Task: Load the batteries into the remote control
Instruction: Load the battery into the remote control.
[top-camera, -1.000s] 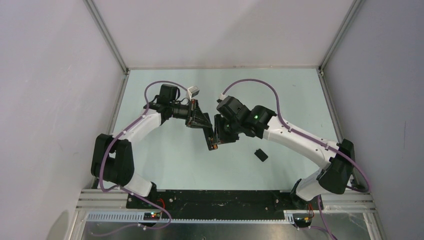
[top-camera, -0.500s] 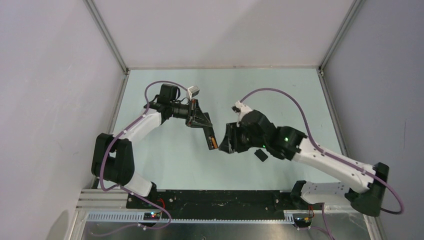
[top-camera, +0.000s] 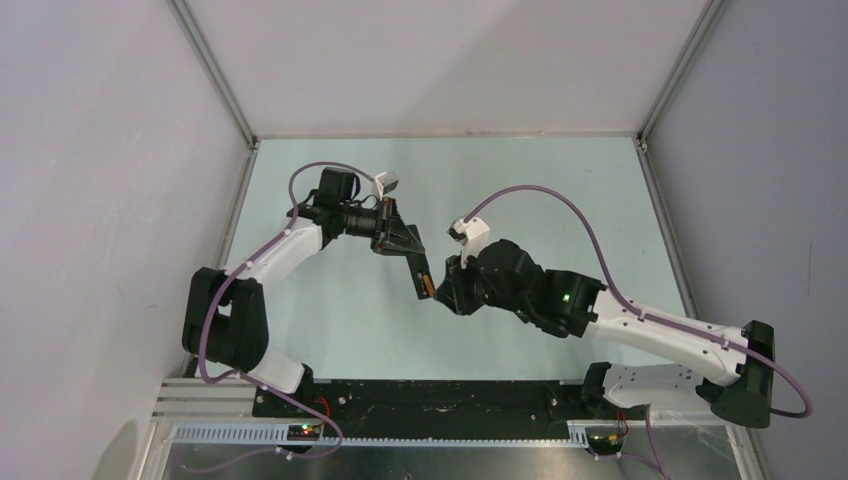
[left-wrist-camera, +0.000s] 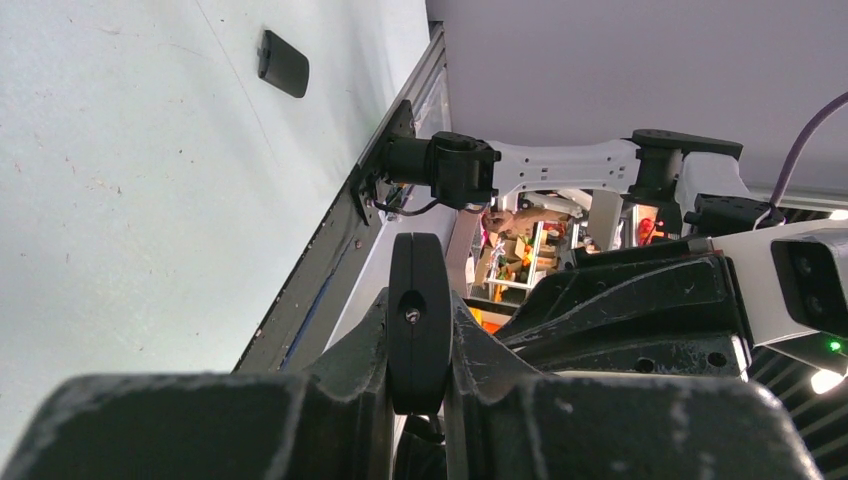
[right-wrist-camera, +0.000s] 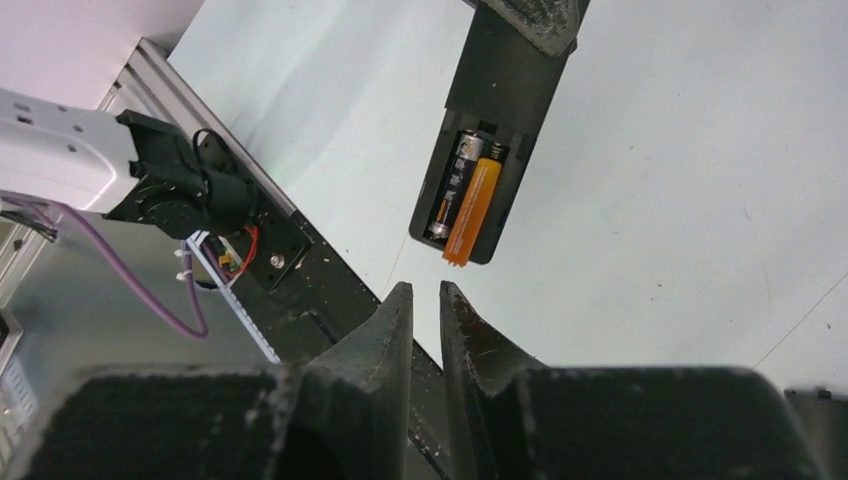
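My left gripper (top-camera: 407, 247) is shut on the upper half of the slim black remote control (top-camera: 422, 274) and holds it tilted above the table. Its back faces the right wrist camera, where the remote control (right-wrist-camera: 497, 110) shows an open compartment. There the dark battery (right-wrist-camera: 455, 190) and the orange battery (right-wrist-camera: 472, 210) lie side by side, the orange end sticking slightly past the rim. My right gripper (right-wrist-camera: 425, 291) hangs just short of that end, fingers nearly touching, nothing between them. In the left wrist view the remote control (left-wrist-camera: 418, 320) is seen end-on between the pads.
A small black squarish cover (left-wrist-camera: 283, 63) lies flat on the pale green table (top-camera: 340, 320); from above my right arm (top-camera: 560, 297) hides it. White walls enclose the table on three sides. The black base rail (top-camera: 430, 395) runs along the near edge.
My right arm swung towards the near edge and rose a little, turning its gripper, which stayed near the remote's lower end; the arm now covers the cover piece. The left arm stayed still.
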